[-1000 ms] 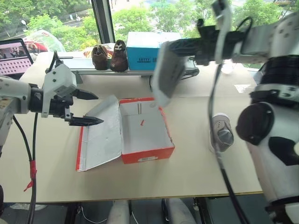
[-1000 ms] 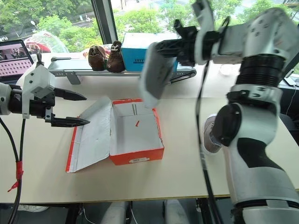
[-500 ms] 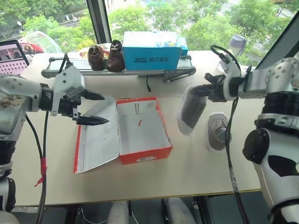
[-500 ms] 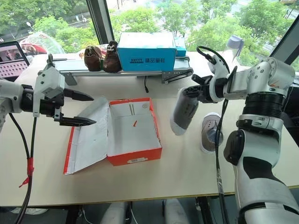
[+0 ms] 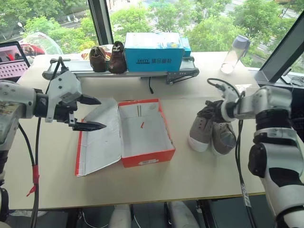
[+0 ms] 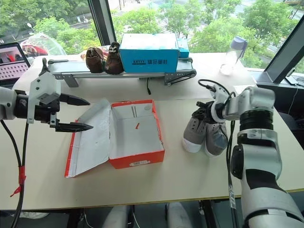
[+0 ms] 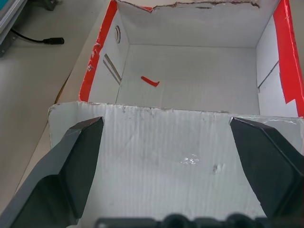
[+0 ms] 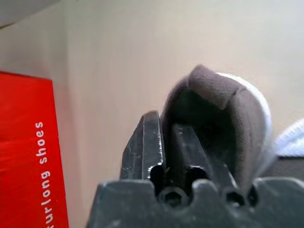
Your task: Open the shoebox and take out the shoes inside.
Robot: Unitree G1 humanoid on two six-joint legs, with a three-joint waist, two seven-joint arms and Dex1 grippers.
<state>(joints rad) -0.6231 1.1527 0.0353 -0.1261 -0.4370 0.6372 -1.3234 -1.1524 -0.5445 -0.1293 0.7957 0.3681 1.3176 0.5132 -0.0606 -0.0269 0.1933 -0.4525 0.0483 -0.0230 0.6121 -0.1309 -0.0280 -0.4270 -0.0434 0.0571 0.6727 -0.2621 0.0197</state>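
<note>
Once my right pincer (image 6: pixel 207 114) had lowered the second of the shoes (image 6: pixel 194 131) onto the worktop (image 6: pixel 142 183) beside its mate, fingers seemingly still on the heel, the shoebox (image 6: pixel 135 137) was empty, while the left pincer (image 6: pixel 76 114) hung wide open, holding nothing.

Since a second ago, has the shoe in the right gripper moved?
Yes. The shoe came down from above the shoebox to the table, beside the other shoe, right of the box. The right gripper is at its heel.
</note>
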